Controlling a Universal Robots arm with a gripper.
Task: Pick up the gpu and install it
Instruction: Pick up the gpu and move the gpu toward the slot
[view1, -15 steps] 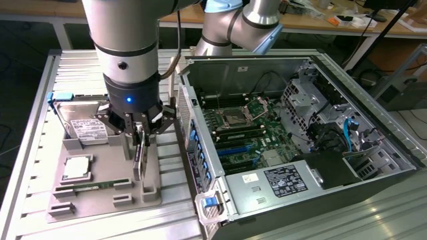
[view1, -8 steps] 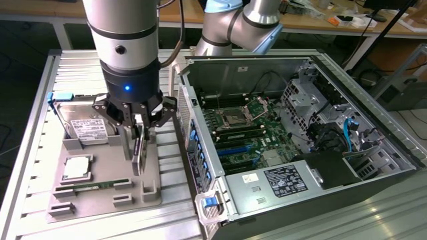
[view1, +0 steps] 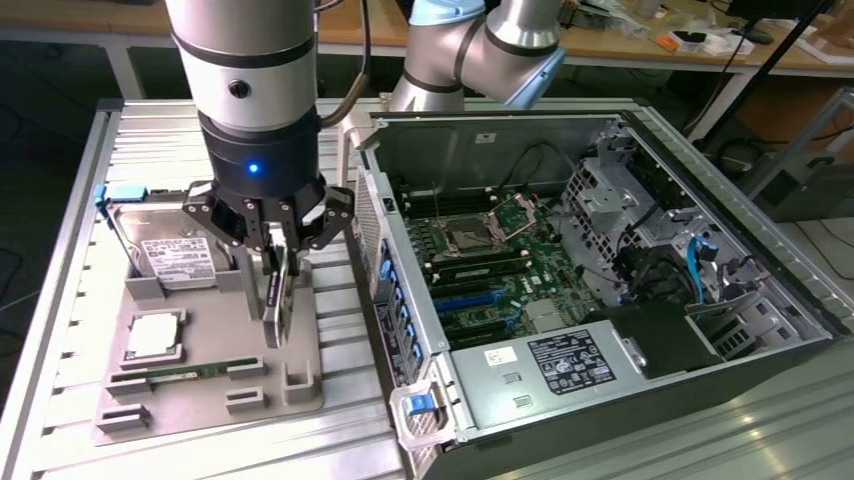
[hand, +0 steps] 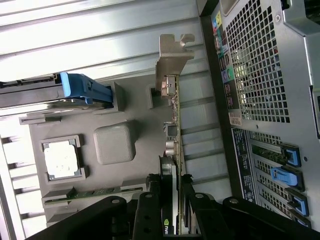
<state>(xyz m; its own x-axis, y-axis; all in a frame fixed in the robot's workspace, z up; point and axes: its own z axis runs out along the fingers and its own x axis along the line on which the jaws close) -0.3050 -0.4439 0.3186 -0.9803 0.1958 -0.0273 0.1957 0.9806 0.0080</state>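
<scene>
One gpu (view1: 275, 325) is pinched by the gripper's (view1: 275, 285) jaws above a tray (view1: 200, 398) on a ribbed metal table (view1: 67, 330); workbenches (view1: 627, 55) are seen behind.

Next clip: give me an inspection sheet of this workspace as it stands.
Surface: ribbed metal table, grey holder tray on it.
Job's things: gpu held up above the tray; open computer case beside the tray.
Clutter: hard drive, processor, memory stick in the tray.
Grippers: gripper shut on the gpu.
Cables: blue cables inside the case.
Surroundings: cluttered workbench behind.
</scene>
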